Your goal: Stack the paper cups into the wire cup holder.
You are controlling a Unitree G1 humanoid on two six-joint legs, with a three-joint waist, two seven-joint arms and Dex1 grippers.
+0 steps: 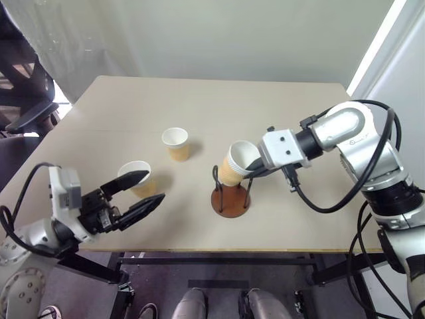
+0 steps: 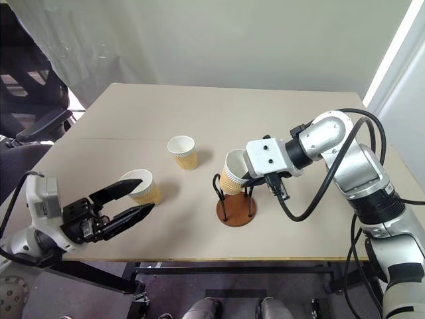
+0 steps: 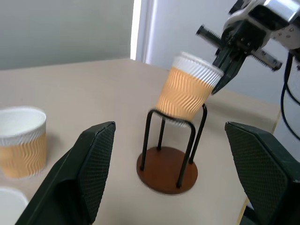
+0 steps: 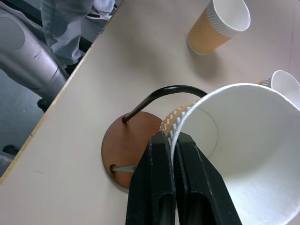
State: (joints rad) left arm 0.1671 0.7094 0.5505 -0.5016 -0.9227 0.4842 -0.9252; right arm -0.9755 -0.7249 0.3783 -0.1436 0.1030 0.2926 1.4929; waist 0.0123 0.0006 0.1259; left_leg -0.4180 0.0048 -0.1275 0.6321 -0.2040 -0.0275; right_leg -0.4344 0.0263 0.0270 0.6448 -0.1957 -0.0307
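Observation:
My right gripper point(image 1: 255, 166) is shut on the rim of a tan paper cup point(image 1: 236, 163). The cup hangs tilted, its bottom between the tops of the black wire loops of the wire cup holder point(image 1: 231, 199), above the round brown base point(image 4: 129, 150). My left gripper point(image 1: 154, 186) stands open near the table's front left, its fingers point(image 3: 93, 159) pointing toward the holder. A second paper cup point(image 1: 136, 178) stands upright just behind its upper finger, apart from it. A third paper cup point(image 1: 176, 143) stands upright mid-table.
The beige table point(image 1: 279, 106) has bare room behind and to the right of the holder. A black office chair point(image 1: 23, 93) stands off the table's far left corner. The holder sits close to the table's front edge point(image 1: 265, 249).

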